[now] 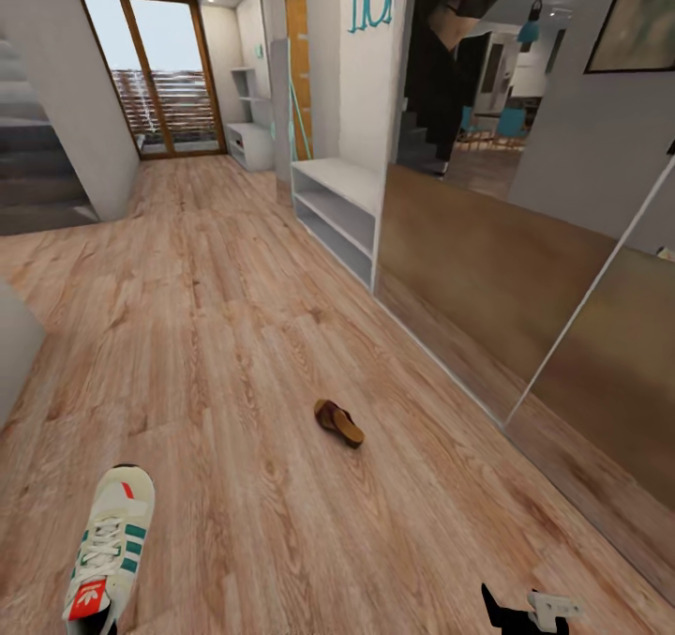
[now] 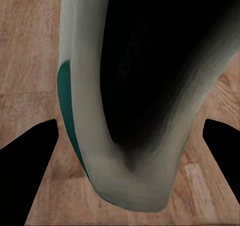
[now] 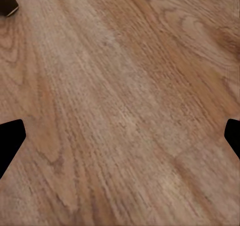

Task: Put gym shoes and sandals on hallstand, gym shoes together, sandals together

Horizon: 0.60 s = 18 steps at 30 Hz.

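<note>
Nearest: gym shoe (image 1: pixel 111 549), white with green stripes and a red-orange tongue patch, toe pointing away down the corridor, heel cut by the frame edge. Same gym shoe seen close in the left wrist view (image 2: pixel 120 111), dark opening and pale collar between the two dark fingertips (image 2: pixel 25 171) of the left pincer (image 2: pixel 120 156); cannot tell whether clamped on the shoe or just straddling it. Right of the gym shoe, at the frame edge, right pincer (image 1: pixel 525 612), dark with a pale part; in the right wrist view fingertips (image 3: pixel 10 138) well apart over bare corridor floor (image 3: pixel 120 106), nothing between them. Farther than the gym shoe and to its right, one sandal (image 1: pixel 338 422), reddish-brown with tan sole, flat on the corridor floor (image 1: pixel 216 335), well apart from the shoe. Beyond the sandal, against the right wall, plain pale-grey two-tier bench (image 1: pixel 337 213), beside a mirrored wall panel (image 1: pixel 487 269). Farthest, past the bench, hallstand (image 1: pixel 251 114) with staggered shelves, next to the glass door (image 1: pixel 155 72).
</note>
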{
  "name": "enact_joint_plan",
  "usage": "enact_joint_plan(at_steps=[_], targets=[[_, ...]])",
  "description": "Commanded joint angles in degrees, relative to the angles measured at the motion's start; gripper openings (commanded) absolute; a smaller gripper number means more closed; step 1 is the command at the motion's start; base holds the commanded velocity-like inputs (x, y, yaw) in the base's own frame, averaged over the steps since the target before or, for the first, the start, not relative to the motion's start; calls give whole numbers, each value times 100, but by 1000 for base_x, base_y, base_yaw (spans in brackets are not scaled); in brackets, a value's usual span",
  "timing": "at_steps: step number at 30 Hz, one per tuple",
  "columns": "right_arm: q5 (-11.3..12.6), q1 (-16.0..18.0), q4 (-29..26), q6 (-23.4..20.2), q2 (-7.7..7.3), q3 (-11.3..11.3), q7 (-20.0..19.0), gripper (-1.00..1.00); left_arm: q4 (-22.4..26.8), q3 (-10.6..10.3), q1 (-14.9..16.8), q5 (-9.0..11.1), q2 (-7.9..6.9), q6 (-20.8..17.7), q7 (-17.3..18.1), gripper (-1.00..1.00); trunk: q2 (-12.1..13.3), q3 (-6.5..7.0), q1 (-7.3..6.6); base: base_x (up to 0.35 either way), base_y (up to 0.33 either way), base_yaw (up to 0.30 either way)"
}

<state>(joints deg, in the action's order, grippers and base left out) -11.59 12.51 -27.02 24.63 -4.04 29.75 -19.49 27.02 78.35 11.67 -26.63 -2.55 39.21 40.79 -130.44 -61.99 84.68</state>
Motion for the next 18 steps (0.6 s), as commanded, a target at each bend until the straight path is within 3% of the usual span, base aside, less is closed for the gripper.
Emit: enact_joint_plan(at_steps=[1, 13, 18], targets=[[-54, 6, 4, 25, 4, 49, -37, 100, 5, 49, 10, -25, 3, 9, 52, -100, -2, -11, -1, 0, -188, 190], [-54, 6, -3, 25, 3, 49, -38, 100, 5, 49, 8, -27, 9, 8, 52, -100, -2, -96, -1, 1, -256, 190], [-54, 6, -4, 25, 2, 49, -38, 100, 5, 49, 10, -27, 1, 8, 52, -100, -2, -132, -1, 154, -224, 190]])
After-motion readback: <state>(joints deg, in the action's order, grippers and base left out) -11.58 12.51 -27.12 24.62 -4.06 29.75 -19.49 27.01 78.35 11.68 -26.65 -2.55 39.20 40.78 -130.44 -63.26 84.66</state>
